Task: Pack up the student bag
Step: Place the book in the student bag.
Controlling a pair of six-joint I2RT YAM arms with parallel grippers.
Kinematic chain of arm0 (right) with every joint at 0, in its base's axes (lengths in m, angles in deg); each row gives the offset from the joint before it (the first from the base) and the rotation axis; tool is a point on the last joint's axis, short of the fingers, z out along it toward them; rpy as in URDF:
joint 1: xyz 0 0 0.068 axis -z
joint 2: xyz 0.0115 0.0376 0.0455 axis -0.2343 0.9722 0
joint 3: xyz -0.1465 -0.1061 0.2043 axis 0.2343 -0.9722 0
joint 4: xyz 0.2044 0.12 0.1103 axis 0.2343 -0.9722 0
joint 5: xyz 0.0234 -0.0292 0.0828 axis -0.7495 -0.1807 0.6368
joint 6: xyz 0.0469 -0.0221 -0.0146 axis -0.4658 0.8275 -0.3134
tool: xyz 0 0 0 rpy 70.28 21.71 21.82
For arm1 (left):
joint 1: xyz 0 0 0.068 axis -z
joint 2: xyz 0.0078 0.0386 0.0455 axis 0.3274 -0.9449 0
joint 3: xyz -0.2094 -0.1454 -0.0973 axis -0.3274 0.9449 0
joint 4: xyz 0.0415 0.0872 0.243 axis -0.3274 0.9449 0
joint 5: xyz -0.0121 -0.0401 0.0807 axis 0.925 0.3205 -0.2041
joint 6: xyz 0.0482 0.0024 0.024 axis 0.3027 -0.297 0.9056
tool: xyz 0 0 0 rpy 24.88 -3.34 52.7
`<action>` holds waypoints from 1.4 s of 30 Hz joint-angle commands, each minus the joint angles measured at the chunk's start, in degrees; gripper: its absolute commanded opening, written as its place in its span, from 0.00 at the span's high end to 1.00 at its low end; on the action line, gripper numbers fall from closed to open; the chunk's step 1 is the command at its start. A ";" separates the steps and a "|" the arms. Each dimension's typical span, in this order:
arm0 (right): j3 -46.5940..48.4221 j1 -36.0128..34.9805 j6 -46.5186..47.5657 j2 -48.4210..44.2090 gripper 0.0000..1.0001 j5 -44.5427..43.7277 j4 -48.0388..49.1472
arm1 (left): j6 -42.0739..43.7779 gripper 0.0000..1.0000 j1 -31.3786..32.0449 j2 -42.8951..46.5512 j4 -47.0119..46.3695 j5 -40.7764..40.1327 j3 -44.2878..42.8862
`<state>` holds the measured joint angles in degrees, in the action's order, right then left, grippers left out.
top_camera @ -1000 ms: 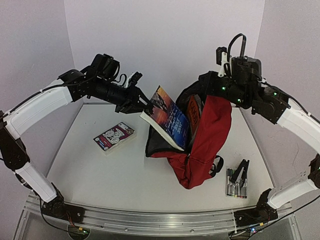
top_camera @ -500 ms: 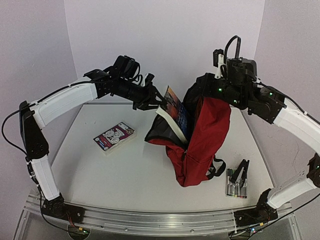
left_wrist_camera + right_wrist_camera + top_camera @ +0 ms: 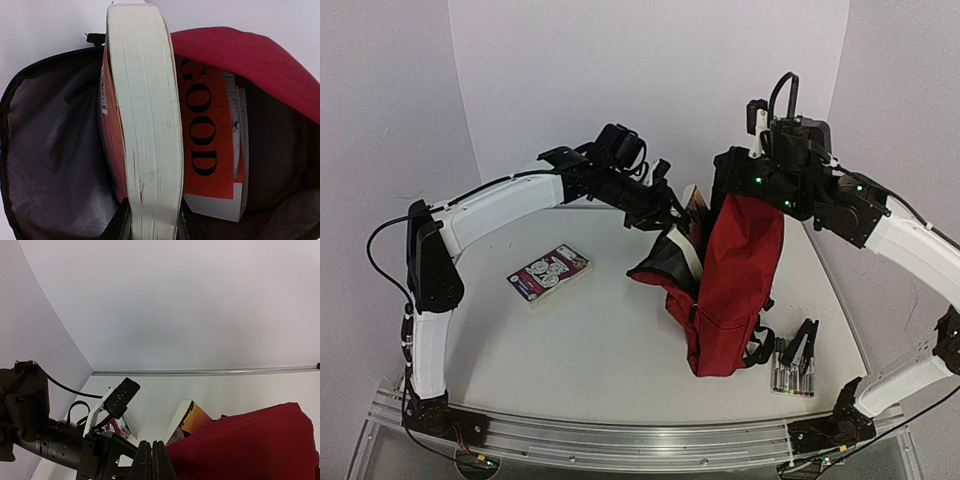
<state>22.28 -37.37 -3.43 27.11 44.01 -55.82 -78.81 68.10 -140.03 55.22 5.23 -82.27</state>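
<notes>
The student bag, dark red with a black lining, hangs upright over the table's middle. My right gripper holds it up by the top edge; in the right wrist view its fingers are pressed together beside the red fabric. My left gripper is shut on a thick book, page edge toward the camera. That book stands inside the bag's open mouth with the pads on both covers. An orange book marked "GOOD" lies in the bag beside it.
A small illustrated book lies on the table at the left. A pack of markers with a black clip on it sits at the right, close to the bag's bottom. White walls close in behind and on both sides.
My left arm has swung right and carried the thick book deeper into the bag's opening. The bag now hangs narrower and more upright.
</notes>
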 commanded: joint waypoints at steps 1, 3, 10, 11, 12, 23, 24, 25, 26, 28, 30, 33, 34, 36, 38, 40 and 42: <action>-0.67 -0.65 -0.97 -0.36 1.00 -4.42 2.87 | 2.55 0.80 2.21 2.72 -9.22 5.23 -2.41; -0.86 -0.66 -1.41 -0.32 1.00 -6.35 2.87 | 2.08 0.73 2.25 3.62 -13.47 7.94 0.36; -0.75 -0.57 -2.84 -0.44 1.00 -8.13 2.95 | 0.34 0.54 2.36 2.68 -19.44 17.92 4.05; -0.70 -0.56 -2.89 -0.50 1.00 -8.38 2.95 | -0.03 0.53 2.40 2.49 -20.01 18.86 4.42; -0.71 -0.53 -2.91 -0.59 1.00 -8.64 2.96 | -0.25 0.52 2.42 2.38 -20.55 19.77 4.70; -3.85 1.48 -3.78 -4.41 1.00 -10.28 2.96 | 4.04 0.34 -3.24 16.52 -19.01 6.36 22.85; -4.18 1.63 -3.87 -4.74 1.00 -10.27 2.96 | 1.91 0.32 -4.88 18.06 -21.82 6.32 27.31; -4.49 1.76 -3.92 -5.05 1.00 -10.22 2.96 | 0.00 0.31 -6.54 19.41 -24.18 6.30 31.26; -4.88 1.90 -4.01 -5.35 1.00 -10.18 2.91 | -1.47 0.29 -8.41 20.79 -25.98 6.08 34.22; -5.25 1.98 -4.30 -5.62 1.00 -9.88 2.89 | -3.22 0.27 -10.18 21.42 -28.24 5.66 39.12; -5.45 2.10 -4.52 -5.85 1.00 -9.56 2.92 | -4.48 0.25 -10.75 20.64 -30.03 6.27 42.11; -5.61 2.12 -4.67 -6.34 1.00 -9.40 2.91 | -7.34 0.23 -10.77 17.75 -34.15 9.55 45.22; -5.60 2.14 -4.79 -6.51 1.00 -9.45 2.88 | -9.02 0.23 -10.76 16.89 -36.56 10.81 46.49; -5.69 2.11 -4.79 -6.99 1.00 -9.45 2.87 | -11.59 0.21 -10.76 15.10 -40.84 12.86 48.30; -5.86 2.08 -4.87 -7.42 1.00 -9.52 2.87 | -14.04 0.20 -10.72 13.67 -44.43 14.28 49.79; -5.93 2.10 -4.85 -7.87 1.00 -9.51 2.88 | -15.16 0.19 -10.62 12.43 -46.02 14.84 50.56; -5.84 2.11 -4.77 -8.14 1.00 -9.42 2.88 | -15.51 0.19 -10.56 11.60 -46.41 14.75 51.30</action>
<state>16.45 -35.59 -7.79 21.48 35.48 -54.28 -90.40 57.67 -127.42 16.87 17.32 -31.92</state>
